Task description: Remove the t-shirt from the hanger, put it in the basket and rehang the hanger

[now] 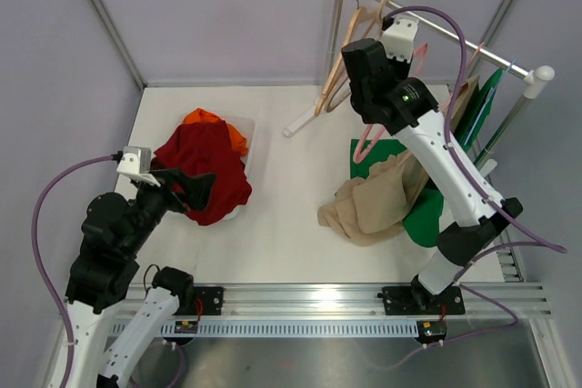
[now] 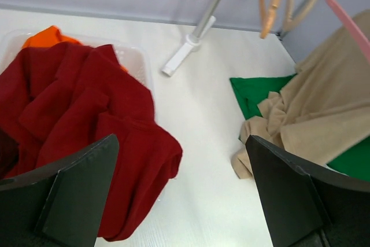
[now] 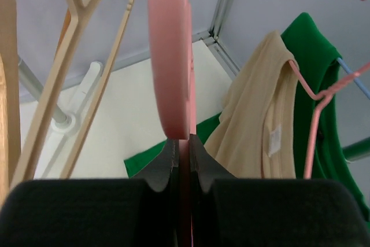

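My right pincer (image 3: 183, 148) is clamped on the pink hanger (image 3: 170, 56), on the right side near the rail (image 1: 455, 38), with the jaws pressed together on the thin plastic. My left pincer (image 1: 188, 188) is on the left side with its jaws wide apart and it holds nothing. It hovers well above the red t-shirt (image 1: 205, 165), which lies heaped in the white tray (image 2: 140, 62).

The red t-shirt is the one I judge to be just dealt with. The beige t-shirt's upper part hangs on another pink hanger and its lower part is crumpled on the table, lying on a green garment (image 1: 420, 220), so it is not yet free.

To do this step well with the beige t-shirt, I think I should take its hanger in a firm right grip and keep it level, so it does not twist between the jaws. The left pincer should cross to the right and take only beige cloth, close to the shoulder, not the green cloth under it. Then it should pull sideways off the hanger arm, slowly, because the neck opening can catch. The wooden hangers (image 1: 341, 61) are near, and I must not knock them
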